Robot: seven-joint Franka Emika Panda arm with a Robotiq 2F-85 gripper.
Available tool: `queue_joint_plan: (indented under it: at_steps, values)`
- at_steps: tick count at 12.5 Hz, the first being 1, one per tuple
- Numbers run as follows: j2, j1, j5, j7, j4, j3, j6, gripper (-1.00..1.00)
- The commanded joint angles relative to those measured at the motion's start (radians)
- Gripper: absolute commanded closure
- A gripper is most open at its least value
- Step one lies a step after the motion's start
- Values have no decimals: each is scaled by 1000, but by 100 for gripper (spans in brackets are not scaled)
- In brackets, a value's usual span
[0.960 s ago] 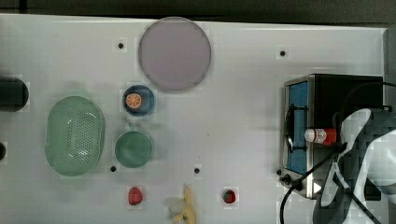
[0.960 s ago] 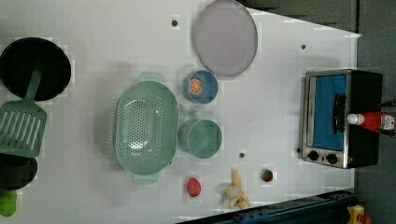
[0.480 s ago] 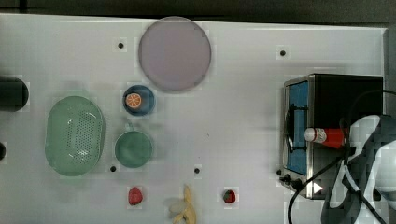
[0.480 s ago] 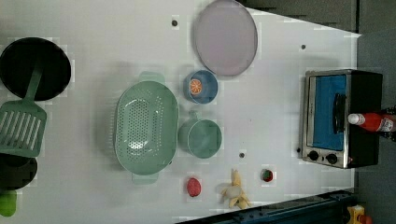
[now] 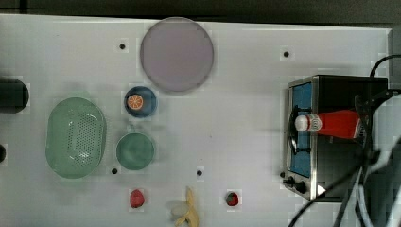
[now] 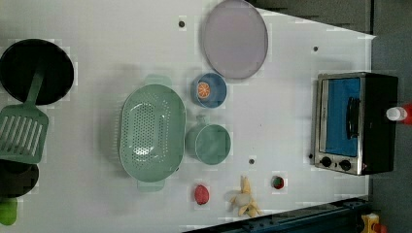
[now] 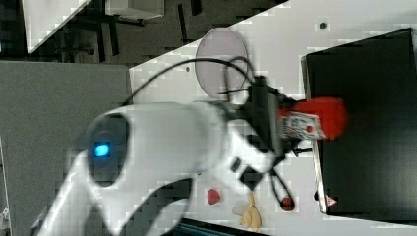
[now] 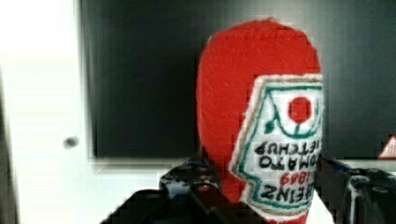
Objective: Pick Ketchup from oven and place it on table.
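The Ketchup point(image 5: 338, 124), a red bottle with a white cap and white label, hangs over the black top of the oven point(image 5: 350, 90), cap pointing over the blue glass door. My gripper point(image 7: 287, 127) is shut on its labelled body, the arm coming in from the right view's left. In the wrist view the bottle point(image 8: 261, 102) stands between my dark fingers point(image 8: 198, 189), with the oven point(image 8: 140, 70) behind it. In the left view the cap point(image 6: 396, 114) sticks out past the oven point(image 6: 379, 121) at the frame's right edge. The white table point(image 5: 236, 94) lies below.
On the table stand a purple plate point(image 5: 176, 54), a green colander point(image 5: 75, 137), a blue bowl with an orange slice point(image 5: 140, 101), a green cup point(image 5: 135, 151), two strawberries point(image 5: 136, 198) and a banana point(image 5: 187, 215). A black pan point(image 6: 36, 70) and spatula point(image 6: 22, 133) lie at the left view's left.
The jaws have closed on the bottle. The arm has risen, and the bottle has shifted toward the left view's right edge.
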Motion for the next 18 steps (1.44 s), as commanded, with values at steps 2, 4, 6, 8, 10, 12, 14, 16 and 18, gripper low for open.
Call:
queue_joint_plan:
  at_steps: [2,4,6,8,10,12,14,16,18]
  values:
    - [-88,107,-32,-15,3,152,-75,-26]
    - [-77,147,-35,-14,-15,268,-68,-26]
    - [-63,164,-60,-13,-51,333,-36,-26]
    - [-50,178,-163,-12,-125,386,48,-26]
    - [-46,183,-207,-12,-243,410,182,-26]
    - [-30,183,-206,-12,-425,411,375,-26]
    - [8,185,-205,-12,-518,417,532,-26]
    - [61,185,-184,-10,-559,431,611,-26]
    - [122,185,-136,-5,-562,450,645,-26]
